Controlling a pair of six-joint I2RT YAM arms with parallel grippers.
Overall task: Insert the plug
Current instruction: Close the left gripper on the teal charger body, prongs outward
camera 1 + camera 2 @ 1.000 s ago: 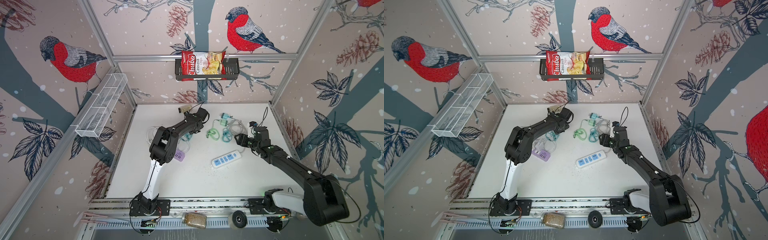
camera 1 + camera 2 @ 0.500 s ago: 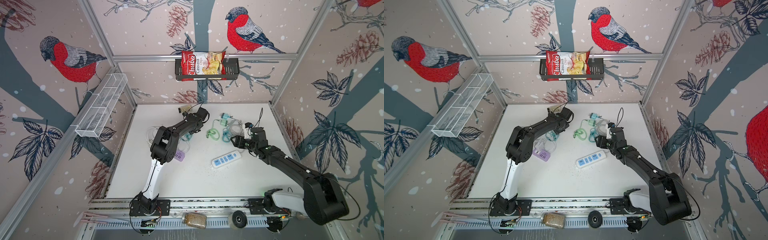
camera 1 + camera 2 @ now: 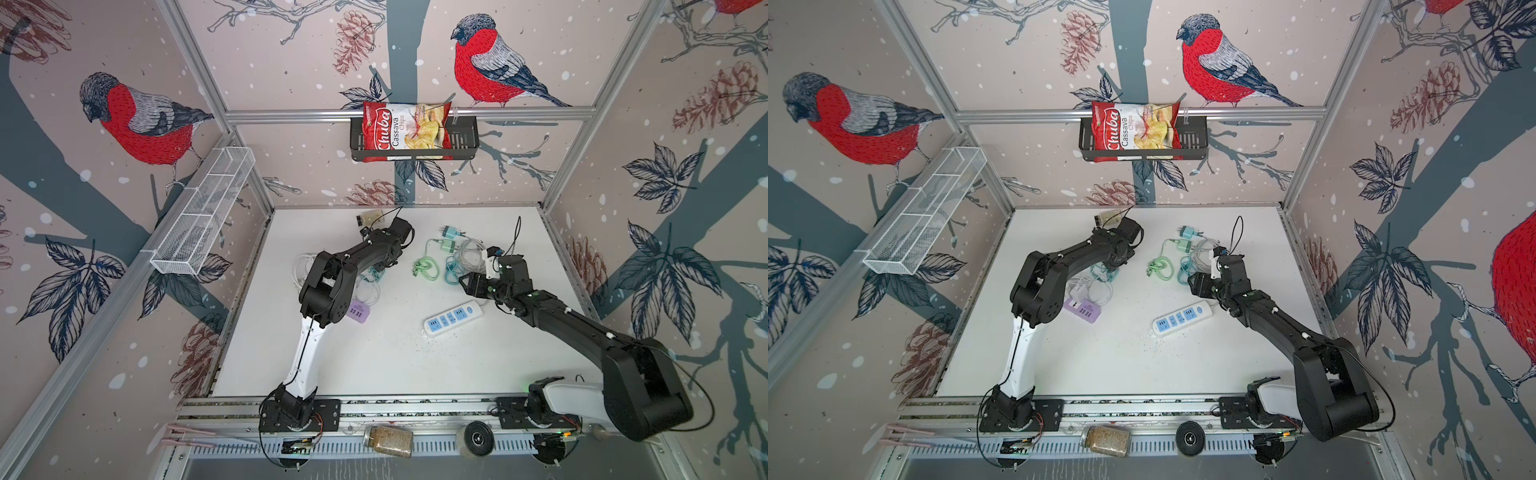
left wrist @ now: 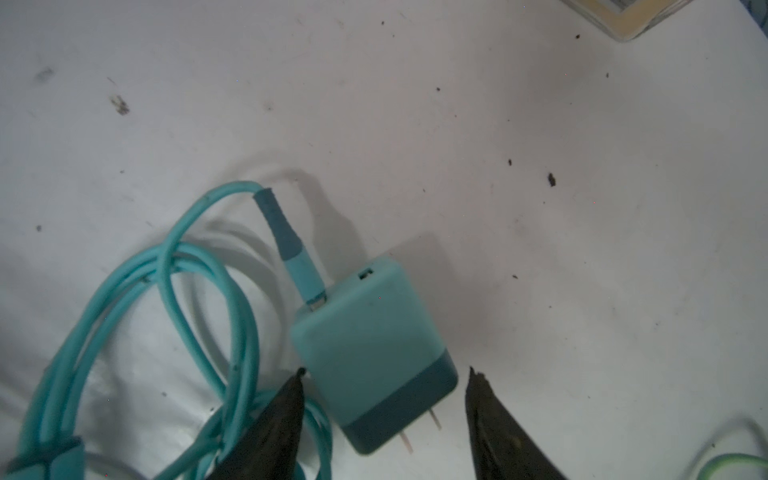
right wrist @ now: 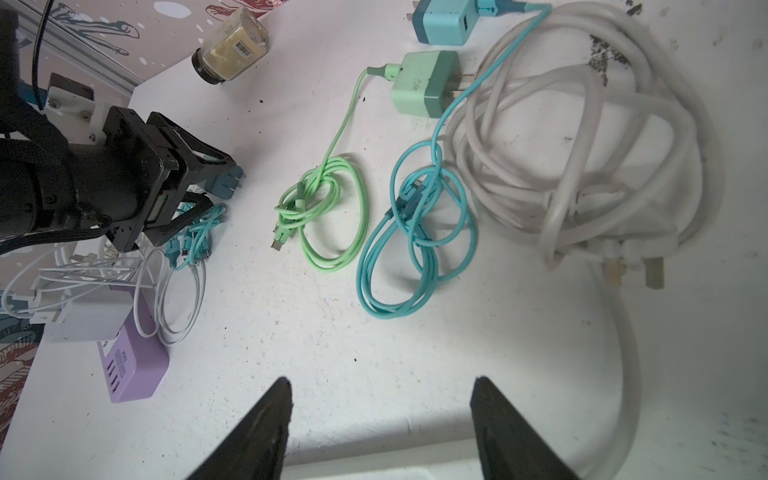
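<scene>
Left gripper [image 4: 386, 372]: my view shows jaws parted astride the teal charger [image 4: 365, 332], gripping nothing; moved slightly down and sideways.
Right gripper [image 5: 381, 380]: parted, empty; slid away from white cable [image 5: 549, 224] toward table [image 3: 374, 365] middle.

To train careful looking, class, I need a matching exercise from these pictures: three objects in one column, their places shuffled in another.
Things:
1. chips bag
2. white power strip
3. purple charging hub

Places:
A. flat on the table, nothing on top
B. in the black wall basket
C. under a white adapter

Pairs: 1-B, 2-A, 3-C
</scene>
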